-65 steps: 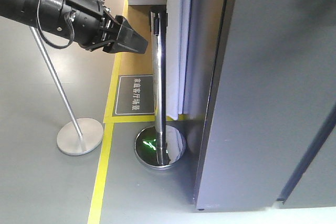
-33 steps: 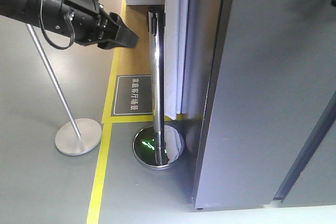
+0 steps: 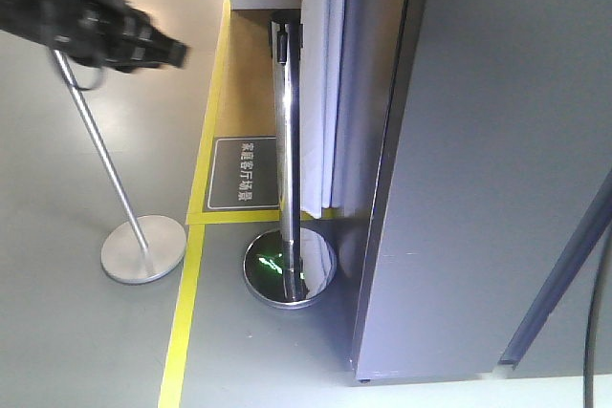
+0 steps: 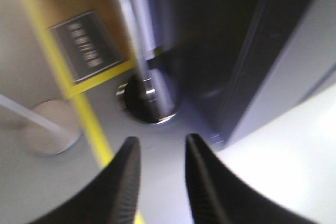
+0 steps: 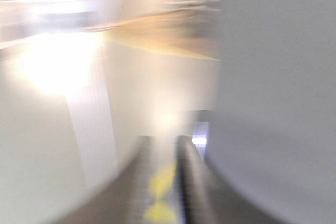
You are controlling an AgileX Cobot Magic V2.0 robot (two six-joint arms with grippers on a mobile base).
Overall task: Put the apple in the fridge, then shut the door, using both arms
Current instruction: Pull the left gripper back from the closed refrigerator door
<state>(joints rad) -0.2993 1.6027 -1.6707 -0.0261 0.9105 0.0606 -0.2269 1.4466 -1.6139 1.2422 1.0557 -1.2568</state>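
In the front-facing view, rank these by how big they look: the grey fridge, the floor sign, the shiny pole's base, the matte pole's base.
1. The fridge, by far the largest.
2. The shiny base.
3. The floor sign and the matte base look alike; I won't rank them.

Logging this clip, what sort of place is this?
Probably a lab or demo hall, not a home: steel barrier poles on round bases, yellow floor tape, a floor sign, and a dark grey fridge.
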